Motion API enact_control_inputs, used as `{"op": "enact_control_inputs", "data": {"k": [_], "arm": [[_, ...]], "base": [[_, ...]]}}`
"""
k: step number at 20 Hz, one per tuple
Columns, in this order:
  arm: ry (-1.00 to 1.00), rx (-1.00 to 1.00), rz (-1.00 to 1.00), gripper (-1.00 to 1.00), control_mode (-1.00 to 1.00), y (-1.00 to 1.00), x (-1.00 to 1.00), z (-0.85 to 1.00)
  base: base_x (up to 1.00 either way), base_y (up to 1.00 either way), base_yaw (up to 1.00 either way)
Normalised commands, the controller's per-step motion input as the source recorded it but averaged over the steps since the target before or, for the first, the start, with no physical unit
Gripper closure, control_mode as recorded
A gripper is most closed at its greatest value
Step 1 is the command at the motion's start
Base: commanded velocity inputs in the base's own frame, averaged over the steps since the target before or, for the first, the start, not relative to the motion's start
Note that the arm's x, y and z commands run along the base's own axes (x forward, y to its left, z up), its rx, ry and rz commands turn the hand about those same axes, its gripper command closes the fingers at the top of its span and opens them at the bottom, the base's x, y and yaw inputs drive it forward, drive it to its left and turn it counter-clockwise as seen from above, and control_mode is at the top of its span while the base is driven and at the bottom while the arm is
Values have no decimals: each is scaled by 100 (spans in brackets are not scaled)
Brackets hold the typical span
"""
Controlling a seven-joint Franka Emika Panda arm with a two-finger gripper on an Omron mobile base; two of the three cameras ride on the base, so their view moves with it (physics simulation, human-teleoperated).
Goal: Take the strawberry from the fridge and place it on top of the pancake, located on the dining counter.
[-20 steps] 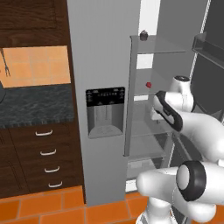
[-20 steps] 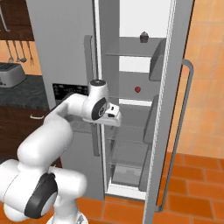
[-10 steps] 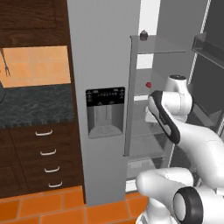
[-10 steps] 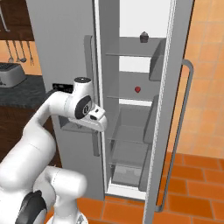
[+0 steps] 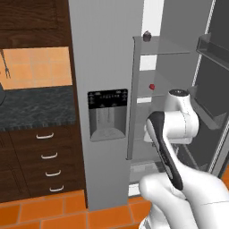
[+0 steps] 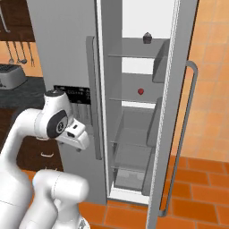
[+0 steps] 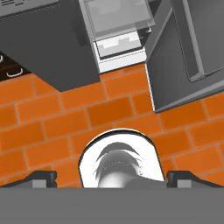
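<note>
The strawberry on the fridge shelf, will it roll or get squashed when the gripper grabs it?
The strawberry looks small and rounded on a smooth glass shelf, so a nudge would probably roll it. Being tiny, it is likely light. As fruit it is probably soft, so a gentle close seems wise.

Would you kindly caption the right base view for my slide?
Open fridge with a strawberry on its middle shelf; the open gripper hangs outside, left of the opening.

my white arm (image 6: 40, 123), grey fridge (image 5: 105, 53), bright red strawberry (image 6: 140, 91), orange brick floor (image 7: 52, 113), black speckled counter (image 5: 36, 107)
</note>
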Motion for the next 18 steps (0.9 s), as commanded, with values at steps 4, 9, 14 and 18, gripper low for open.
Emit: {"op": "enact_control_inputs", "data": {"k": [4, 9, 14, 18], "arm": [[-2, -2, 12, -100, -100, -3, -29, 13], [-2, 0, 0, -100, -100, 0, -6, 1], [0, 0, 0, -100, 100, 0, -5, 0], [0, 0, 0, -100, 100, 0, 0, 0]], "base": [[0, 0, 0], [0, 0, 0], [-30, -13, -18], [-18, -2, -49]]}}
